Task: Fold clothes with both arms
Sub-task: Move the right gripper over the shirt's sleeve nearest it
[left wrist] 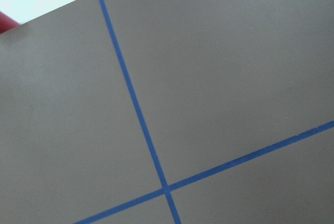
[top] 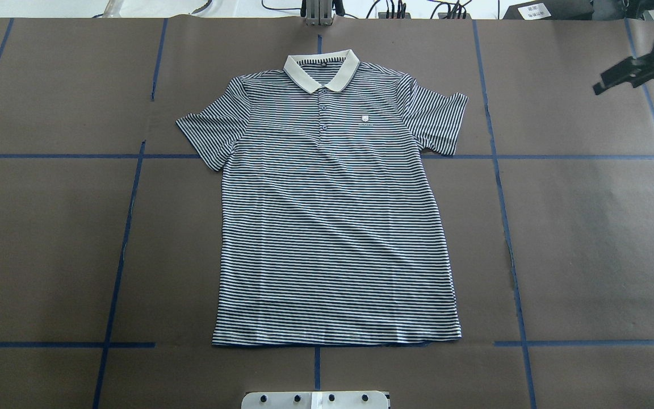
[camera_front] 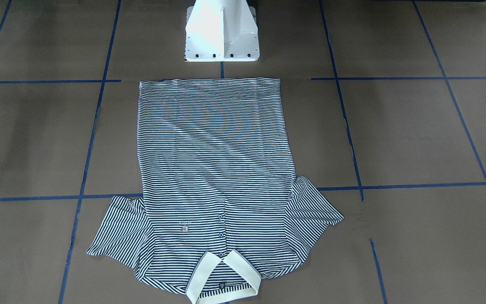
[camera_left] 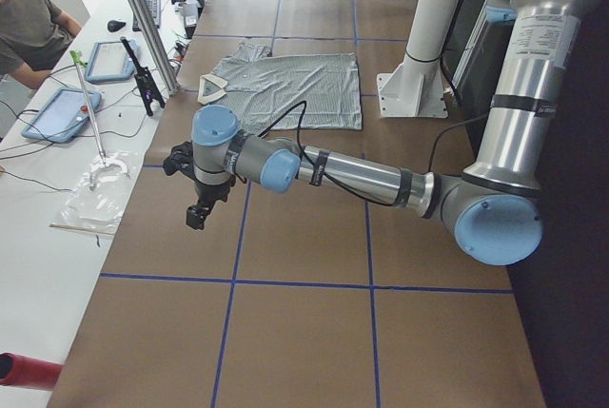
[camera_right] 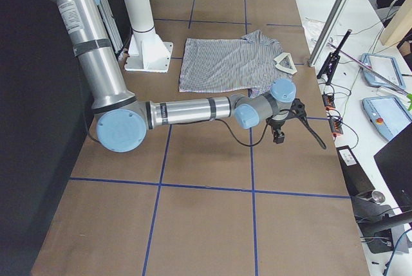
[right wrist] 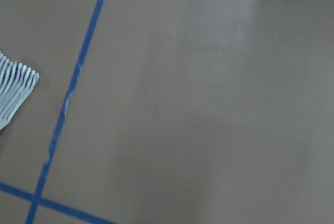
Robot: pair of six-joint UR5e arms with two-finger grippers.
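Note:
The striped polo shirt [top: 332, 216] lies flat and face up in the middle of the table, cream collar [top: 321, 71] at the far side from the robot's base. It also shows in the front view [camera_front: 217, 169] and both side views [camera_left: 285, 85] [camera_right: 225, 64]. My left gripper [camera_left: 195, 218] hovers over bare table well to the shirt's left; I cannot tell whether it is open. My right gripper [camera_right: 279, 138] hovers off the shirt's right sleeve and shows dark and blurred at the overhead view's edge [top: 605, 85]; it is open. A sleeve corner [right wrist: 13, 91] shows in the right wrist view.
The white pedestal base [camera_front: 222, 33] stands just behind the shirt's hem. Blue tape lines [top: 128, 227] grid the brown table. A side bench with tablets and cables [camera_left: 95, 75], and a seated person [camera_left: 29, 28], runs along the far edge. A red object [camera_left: 24, 370] lies at the table's left end.

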